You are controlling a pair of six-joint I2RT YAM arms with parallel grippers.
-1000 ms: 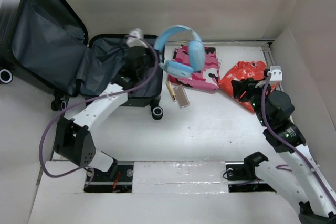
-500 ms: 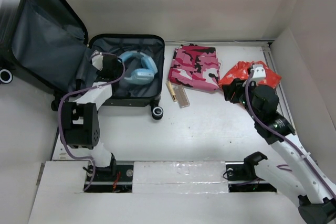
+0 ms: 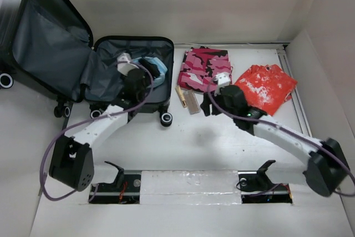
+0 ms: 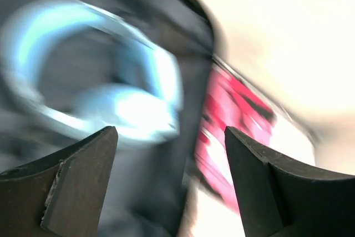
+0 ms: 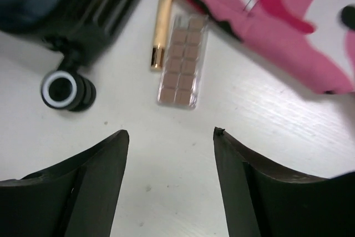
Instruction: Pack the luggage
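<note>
Table [image 3: 222, 137]: bare stretch across near centre; walls at far and right edges.
Luggage [image 3: 102, 73]: far left, open, lid splayed left; blue headphones [image 3: 152, 67] in base.
Pink camo cloth [image 3: 202, 67]: just right of luggage rim.
Orange bag [image 3: 266, 87]: near right wall.
Left gripper [image 4: 170, 137]: over base, jaws wide, empty.
Right gripper [image 5: 170, 134]: over bare table, jaws wide, empty.
Palette [image 5: 180, 62], gold tube [image 5: 161, 26]: side by side, near wheel [image 5: 61, 90].

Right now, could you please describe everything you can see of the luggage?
The luggage is a small hard-shell suitcase lying wide open at the far left of the table, lid swung out leftward, dark grey fabric lining showing in both halves. Its black-and-white wheels stick out from its near side. Light blue headphones lie inside the base half, beneath the left arm.
</note>
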